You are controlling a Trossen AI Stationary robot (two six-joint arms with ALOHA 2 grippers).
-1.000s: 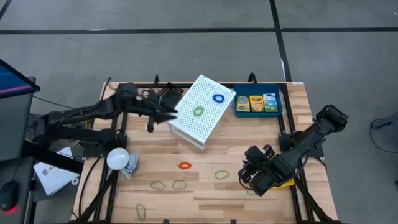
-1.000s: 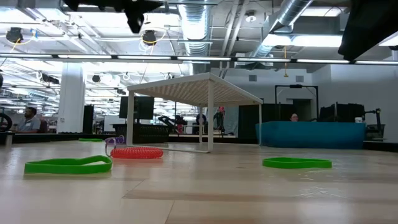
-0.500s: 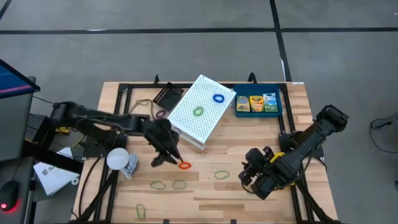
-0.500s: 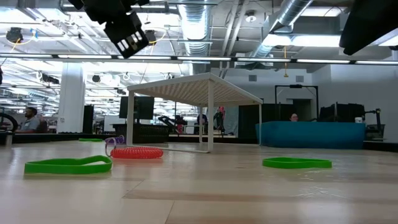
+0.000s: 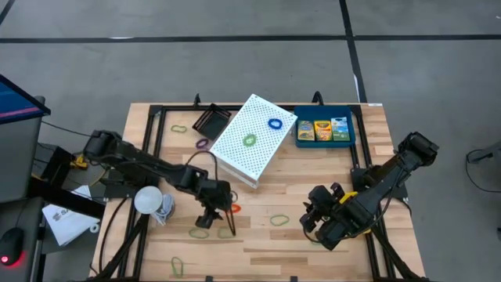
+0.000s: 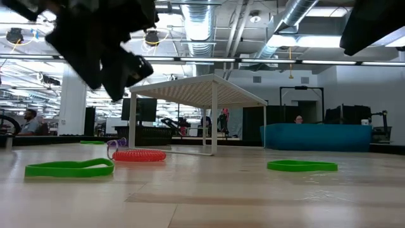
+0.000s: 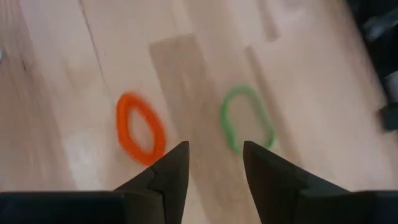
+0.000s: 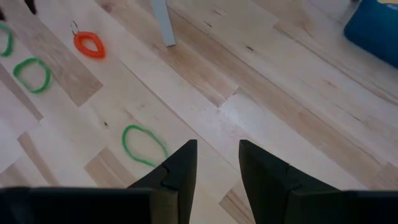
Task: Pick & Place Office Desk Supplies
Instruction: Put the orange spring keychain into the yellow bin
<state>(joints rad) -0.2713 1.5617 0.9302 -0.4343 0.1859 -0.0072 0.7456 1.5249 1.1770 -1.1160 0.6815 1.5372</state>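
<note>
My left gripper hangs open over the table's near middle. In its wrist view the fingertips stand above bare wood between an orange rubber band and a green one, touching neither. The orange band and several green bands lie flat on the wood. A blue band and a green band lie on top of the white mesh tray. Three crayon packs sit in the blue tray. My right gripper waits open at the near right, holding nothing.
A black tray, a purple band and a green band lie at the far left. A white round bulb sits at the left edge. Something yellow shows under my right arm. The white tray stands on thin legs.
My left gripper has swung from beside the white tray's left side toward the table's near edge. It has come down and tipped its fingers downward, ending low over the orange and green bands. My right arm has kept still.
</note>
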